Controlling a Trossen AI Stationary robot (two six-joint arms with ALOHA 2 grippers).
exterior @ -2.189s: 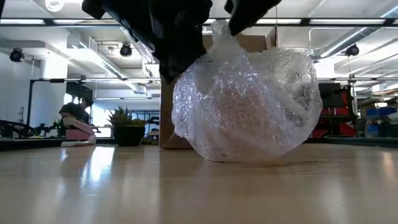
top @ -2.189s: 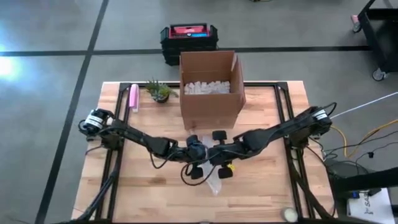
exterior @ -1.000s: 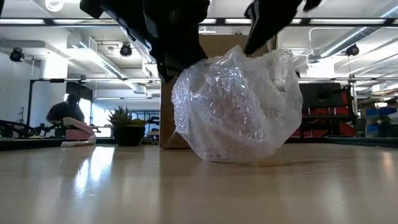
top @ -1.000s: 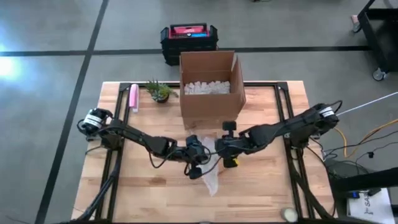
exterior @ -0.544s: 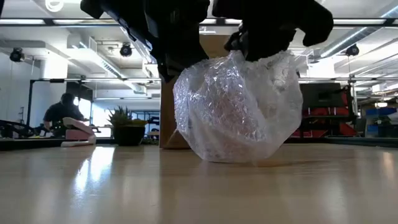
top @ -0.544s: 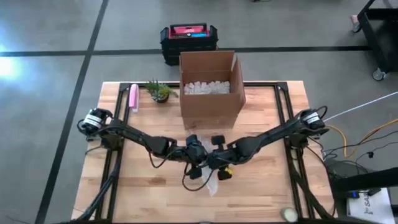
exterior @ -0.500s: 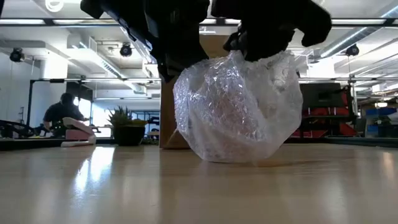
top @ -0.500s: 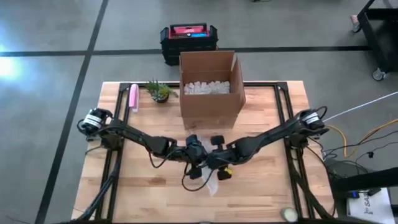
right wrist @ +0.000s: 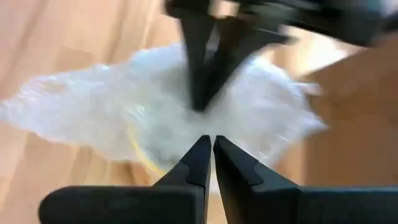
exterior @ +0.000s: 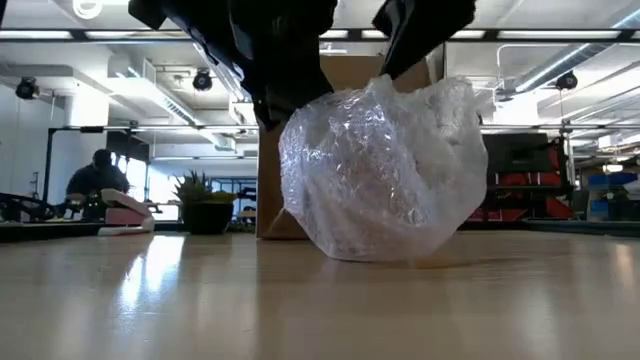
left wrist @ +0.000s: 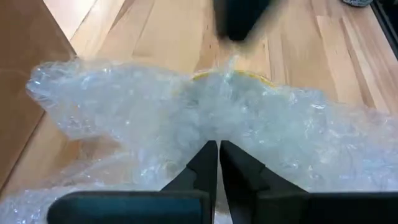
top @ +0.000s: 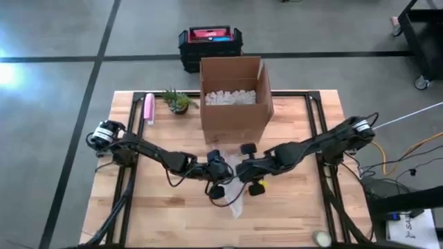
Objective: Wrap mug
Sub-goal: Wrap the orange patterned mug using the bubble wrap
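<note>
A bundle of clear bubble wrap (exterior: 385, 170) sits on the wooden table in front of the cardboard box. The mug inside shows only as a yellow rim (left wrist: 211, 76) and a yellow patch (top: 257, 185). My left gripper (top: 225, 176) is shut on the wrap at the bundle's upper left side (exterior: 290, 115). My right gripper (right wrist: 208, 142) is shut and hangs right over the bundle's peak (exterior: 378, 85). I cannot tell whether it touches the wrap. My left gripper pinches a gathered part of the bubble wrap (left wrist: 217, 134) between its two shut fingers. It comes slanting down from the table's left side. How many layers it has cannot be told. The bundle rests on the table.
An open cardboard box (top: 235, 104) with white filling stands just behind the bundle. A small potted plant (top: 178, 102) and a pink object (top: 148, 108) lie at the far left. A tape roll (top: 320, 237) sits at the near right edge.
My right gripper has come down from the box side onto the top of the bundle, then risen and drawn back a little toward the right. The bundle has kept its place but is now narrower.
</note>
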